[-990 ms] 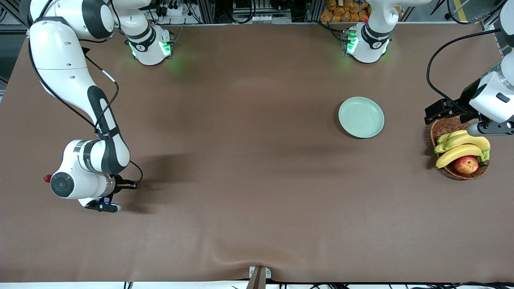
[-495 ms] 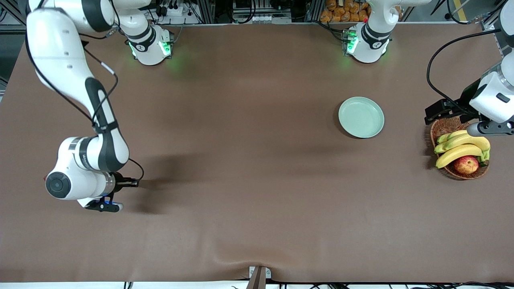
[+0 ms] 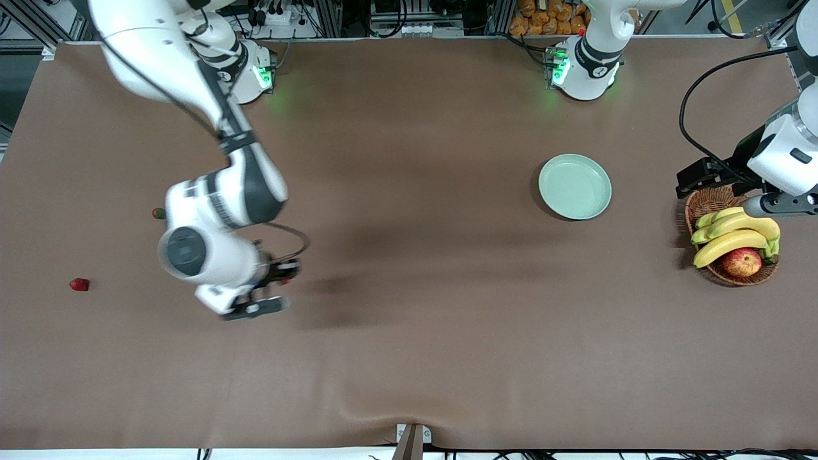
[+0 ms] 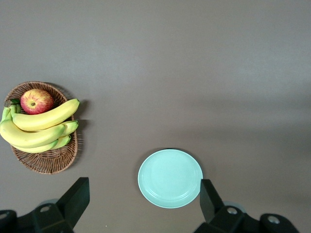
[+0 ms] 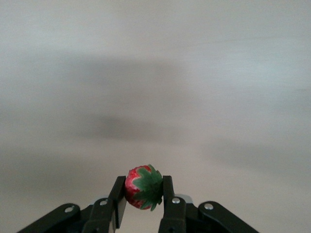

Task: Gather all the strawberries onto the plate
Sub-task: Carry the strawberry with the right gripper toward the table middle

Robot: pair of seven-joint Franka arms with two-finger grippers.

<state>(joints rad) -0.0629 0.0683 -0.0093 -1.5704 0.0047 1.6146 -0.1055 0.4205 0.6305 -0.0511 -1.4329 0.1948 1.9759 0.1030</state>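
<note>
- Strawberries, tiny and red with green caps: one [image 5: 143, 187] is clamped in the right gripper [image 5: 144, 204] jaws over bare brown desk [image 3: 409, 358]; two lie at the right arm's end [image 3: 79, 284], [image 3: 158, 213].
- Carry step judged in hand; next, transport to the empty round mint-green plate [image 3: 574, 186].
- Left gripper [image 4: 141, 206] waits, jaws wide, empty, above the plate.

**A:** What colour is the surface [image 3: 415, 358]?

**B:** Plain brown, no pattern.

**A:** The plate [image 3: 574, 186]?

**B:** Pale mint green, unmarked.

**A:** And the basket [image 3: 705, 202]?

**B:** Brown wicker weave. In it are yellow bananas [image 3: 735, 233] with greenish ends and a red apple [image 3: 741, 262] flushed yellow.

**A:** The berries?

**B:** The held strawberry [image 5: 143, 187] is red with a green leafy cap. The lower strawberry [image 3: 79, 284] looks bright red. The upper strawberry [image 3: 158, 213] is red and dark green.

**A:** The machines?

**B:** The right claw [image 5: 143, 194] and left claw [image 4: 144, 196] are black. The right arm [image 3: 147, 38] and left arm [image 3: 783, 156] are white with dark grey bands.
</note>
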